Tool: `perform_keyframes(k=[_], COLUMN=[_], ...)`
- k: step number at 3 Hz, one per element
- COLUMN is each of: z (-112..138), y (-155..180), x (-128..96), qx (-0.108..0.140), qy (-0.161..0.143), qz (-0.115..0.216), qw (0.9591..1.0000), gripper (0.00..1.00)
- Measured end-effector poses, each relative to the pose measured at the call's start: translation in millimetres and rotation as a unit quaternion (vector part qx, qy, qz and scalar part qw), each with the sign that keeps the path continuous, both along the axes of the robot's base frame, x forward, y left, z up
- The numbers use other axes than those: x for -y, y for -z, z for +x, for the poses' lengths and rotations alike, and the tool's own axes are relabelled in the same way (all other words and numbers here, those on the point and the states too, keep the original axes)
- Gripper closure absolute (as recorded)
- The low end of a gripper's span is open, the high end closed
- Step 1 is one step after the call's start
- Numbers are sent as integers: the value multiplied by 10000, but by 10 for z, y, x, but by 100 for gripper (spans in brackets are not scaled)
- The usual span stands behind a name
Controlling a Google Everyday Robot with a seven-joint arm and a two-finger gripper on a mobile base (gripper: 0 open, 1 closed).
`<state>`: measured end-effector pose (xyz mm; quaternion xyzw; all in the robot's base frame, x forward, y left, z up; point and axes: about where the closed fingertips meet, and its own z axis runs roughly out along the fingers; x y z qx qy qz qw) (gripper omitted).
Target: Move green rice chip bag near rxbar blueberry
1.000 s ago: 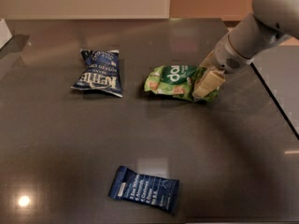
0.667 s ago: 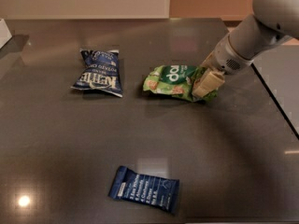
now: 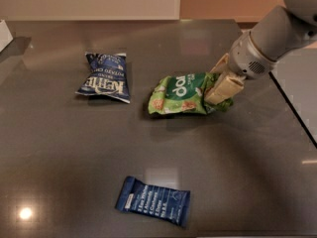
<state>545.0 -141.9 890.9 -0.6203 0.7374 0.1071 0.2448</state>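
The green rice chip bag (image 3: 182, 94) lies in the middle of the dark table, with its white lettering facing up. My gripper (image 3: 223, 77) comes in from the upper right and is at the bag's right end. Its tan fingers (image 3: 225, 87) straddle that end and are closed on it. The rxbar blueberry (image 3: 153, 201), a small flat dark-blue wrapper with white text, lies near the front edge. It is well below and a little left of the bag, with a wide gap between them.
A dark blue Kettle chip bag (image 3: 104, 77) lies to the left of the green bag. The table's right edge (image 3: 297, 113) runs diagonally just right of the gripper. A white object (image 3: 4, 33) sits at the far left corner.
The gripper has closed on the bag and risen a little. The gripper stays at the bag's right end, and the bag has shifted only very slightly.
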Motion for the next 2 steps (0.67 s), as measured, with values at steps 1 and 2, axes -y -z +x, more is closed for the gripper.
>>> perform_keyframes(k=[1, 2], z=[-380, -777], y=[-153, -254], x=[-89, -138], qx=[-90, -159], qy=[-590, -1358], qz=[34, 97], qw=[9982, 9906], gripper=[100, 100])
